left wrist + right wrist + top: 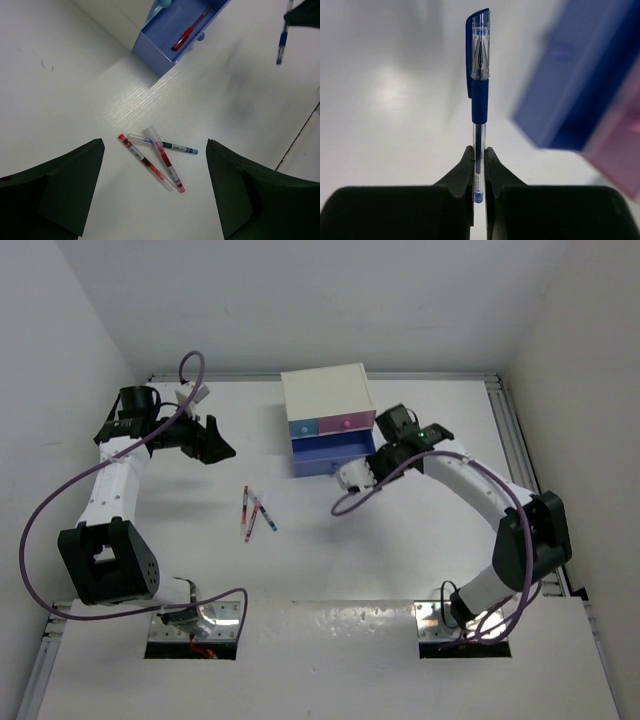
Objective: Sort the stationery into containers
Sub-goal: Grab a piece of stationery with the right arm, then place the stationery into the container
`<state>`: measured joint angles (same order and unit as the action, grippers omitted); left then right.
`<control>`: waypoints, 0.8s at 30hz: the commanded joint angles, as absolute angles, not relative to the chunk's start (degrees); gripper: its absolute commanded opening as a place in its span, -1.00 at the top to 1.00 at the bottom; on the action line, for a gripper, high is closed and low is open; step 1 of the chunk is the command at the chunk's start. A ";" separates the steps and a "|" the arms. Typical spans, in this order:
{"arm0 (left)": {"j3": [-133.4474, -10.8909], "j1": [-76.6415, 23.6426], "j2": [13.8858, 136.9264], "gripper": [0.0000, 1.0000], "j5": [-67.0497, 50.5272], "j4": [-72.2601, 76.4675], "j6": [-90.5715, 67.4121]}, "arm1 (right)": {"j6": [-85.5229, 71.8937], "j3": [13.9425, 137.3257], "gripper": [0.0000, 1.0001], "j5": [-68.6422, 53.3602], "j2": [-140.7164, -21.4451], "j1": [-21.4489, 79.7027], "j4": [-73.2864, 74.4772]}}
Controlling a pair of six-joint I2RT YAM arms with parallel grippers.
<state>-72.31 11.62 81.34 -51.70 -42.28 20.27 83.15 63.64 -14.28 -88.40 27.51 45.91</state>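
Observation:
My right gripper (479, 155) is shut on a blue pen (480, 100), which sticks straight out past the fingertips. From above, that gripper (347, 478) hangs just in front of the open periwinkle drawer (330, 455) of the white cabinet (325, 400). The left wrist view shows the held pen (281, 45) in the air, and a red pen (190, 30) lying in that drawer (165, 47). Two red pens (145, 161) (167, 162) and a blue pen (175, 147) lie crossed on the table, below my open left gripper (212, 445).
The small light-blue drawer (302, 427) and the pink drawer (346, 423) sit shut above the open one. The loose pens (255, 512) lie mid-table, left of the cabinet. A purple cable (350, 505) loops over the right arm. Walls stand close on the left, right and back.

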 commanded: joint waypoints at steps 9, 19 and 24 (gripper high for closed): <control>-73.65 12.65 81.65 -0.77 -50.54 -39.11 18.46 | 70.58 92.70 1.00 -11.43 -108.00 28.65 34.46; -69.09 13.10 78.67 -0.77 -45.71 -37.88 17.30 | 69.52 95.37 0.96 -9.32 -116.72 29.09 31.82; -68.03 13.10 76.12 -0.77 -48.60 -41.04 28.10 | 64.96 92.03 0.24 -9.23 -114.18 29.53 31.20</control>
<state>-68.42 12.49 80.20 -46.09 -40.25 20.56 68.69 93.43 -9.23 -117.56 28.71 32.38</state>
